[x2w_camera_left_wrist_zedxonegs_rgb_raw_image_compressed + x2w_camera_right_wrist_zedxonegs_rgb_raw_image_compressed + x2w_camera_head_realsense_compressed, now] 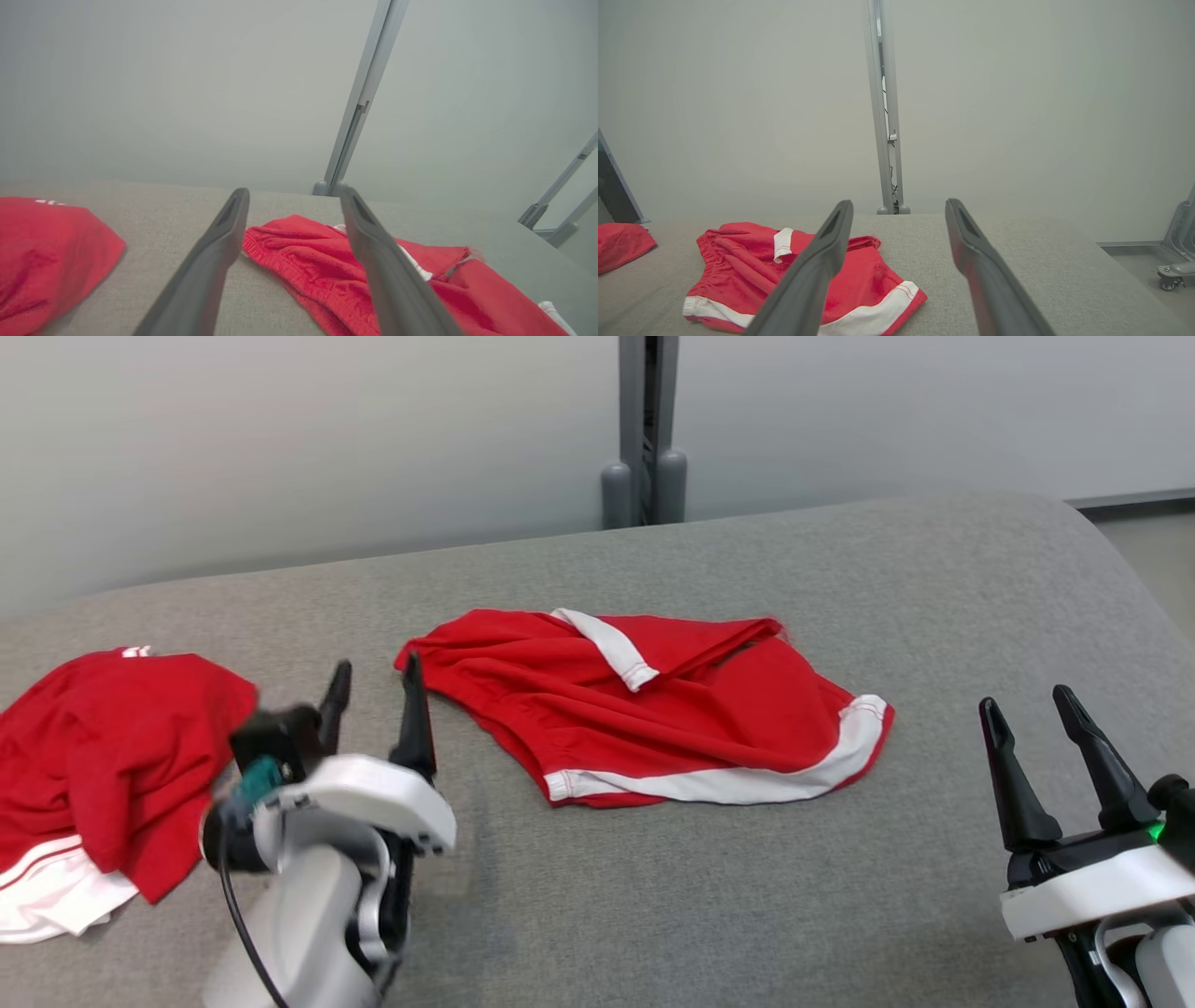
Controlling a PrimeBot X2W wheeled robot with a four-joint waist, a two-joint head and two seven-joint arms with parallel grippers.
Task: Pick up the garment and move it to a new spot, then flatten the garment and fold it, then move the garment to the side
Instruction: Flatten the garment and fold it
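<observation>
Left hand (375, 670) stood with its fingers wide apart and held nothing. The red shorts (672, 719), white-trimmed, lay crumpled on the grey table (653, 896), their waistband corner just beyond that hand's right fingertip; contact could not be confirmed. A second red garment (103, 756) lay close on that hand's left. Right hand (1027, 700) was likewise spread wide and empty, well apart from the shorts, with bare table between them. The table's rounded far corner lay beyond the right hand. A grey post (644, 429) stood behind the far edge.
</observation>
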